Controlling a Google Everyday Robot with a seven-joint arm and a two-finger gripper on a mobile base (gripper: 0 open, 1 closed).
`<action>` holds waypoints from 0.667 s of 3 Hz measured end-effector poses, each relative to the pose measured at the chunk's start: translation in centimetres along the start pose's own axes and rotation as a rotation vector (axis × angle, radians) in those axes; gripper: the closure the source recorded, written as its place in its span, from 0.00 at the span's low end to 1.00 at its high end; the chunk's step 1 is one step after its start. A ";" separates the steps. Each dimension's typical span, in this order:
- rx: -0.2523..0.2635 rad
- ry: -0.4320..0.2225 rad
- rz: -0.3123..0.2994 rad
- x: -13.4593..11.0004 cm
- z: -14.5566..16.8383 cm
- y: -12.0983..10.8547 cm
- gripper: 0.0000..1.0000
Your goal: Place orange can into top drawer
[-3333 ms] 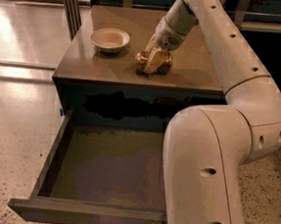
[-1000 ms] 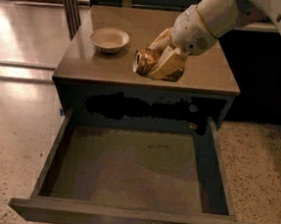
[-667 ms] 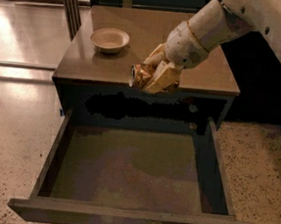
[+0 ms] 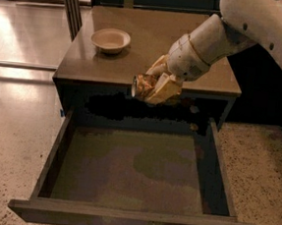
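Observation:
The orange can lies sideways in my gripper, its end facing left. The gripper is shut on the can and holds it in the air just past the front edge of the cabinet top, above the back of the open top drawer. The drawer is pulled fully out, wide and shallow, with a bare dark bottom. My white arm reaches in from the upper right.
A pale round bowl sits on the brown cabinet top at the back left. A dark post stands left of the cabinet. Speckled floor surrounds the drawer.
The gripper has carried the can from above the cabinet top forward and up, past the front edge, to above the back of the open drawer.

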State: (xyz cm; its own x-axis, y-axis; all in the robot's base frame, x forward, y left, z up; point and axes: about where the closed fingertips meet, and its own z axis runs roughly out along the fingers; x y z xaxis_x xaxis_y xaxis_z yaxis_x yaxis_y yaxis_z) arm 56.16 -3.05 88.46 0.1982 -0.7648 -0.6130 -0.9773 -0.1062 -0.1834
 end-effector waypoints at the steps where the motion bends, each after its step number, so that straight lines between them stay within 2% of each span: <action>1: 0.120 0.022 0.028 -1.0 -1.3 3.2 1.00; 2: 0.204 0.029 0.097 2.0 0.6 6.2 1.00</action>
State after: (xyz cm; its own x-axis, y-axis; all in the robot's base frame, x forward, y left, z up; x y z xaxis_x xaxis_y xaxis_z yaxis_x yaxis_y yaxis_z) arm 50.53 -4.90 85.65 0.0986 -0.7835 -0.6135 -0.9557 0.0972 -0.2777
